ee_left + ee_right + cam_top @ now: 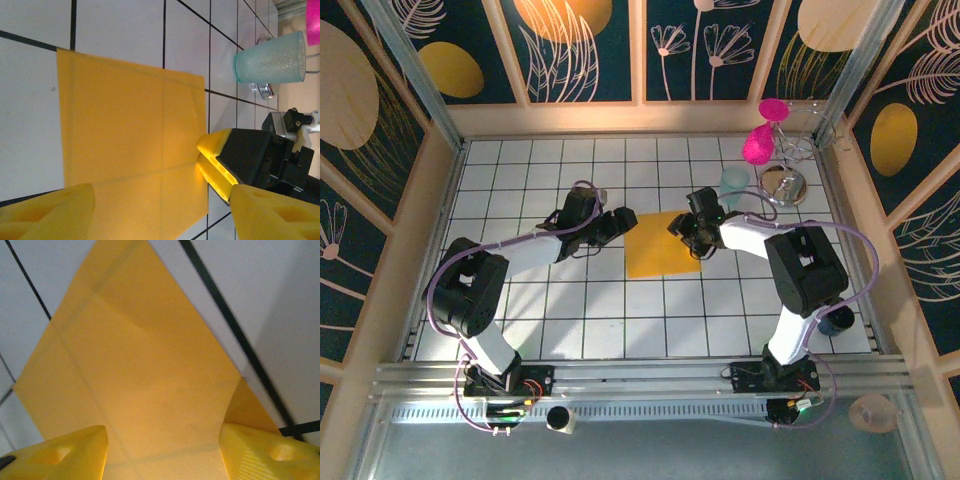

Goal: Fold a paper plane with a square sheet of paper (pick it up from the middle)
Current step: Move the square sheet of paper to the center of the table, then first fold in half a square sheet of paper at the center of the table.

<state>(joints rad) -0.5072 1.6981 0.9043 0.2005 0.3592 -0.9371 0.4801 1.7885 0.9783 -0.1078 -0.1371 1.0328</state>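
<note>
Square sheet of paper (663, 243) lies flat mid-desk (570, 310). We see left pincer (620, 222) and right pincer (680, 228) both spread at opposite edges. We judge a gentle, even pinch mid-edge best.

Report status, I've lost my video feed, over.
Left gripper open, right gripper open, flanking square sheet of paper. Sheet unfolded on tiles. Teal cup apart.

A thin, matt orange sheet of paper (125, 130), faintly creased, on a table (30, 125) of smooth white tiles; the teal cup (270, 60) is translucent plastic with a rough, pebbled surface.
</note>
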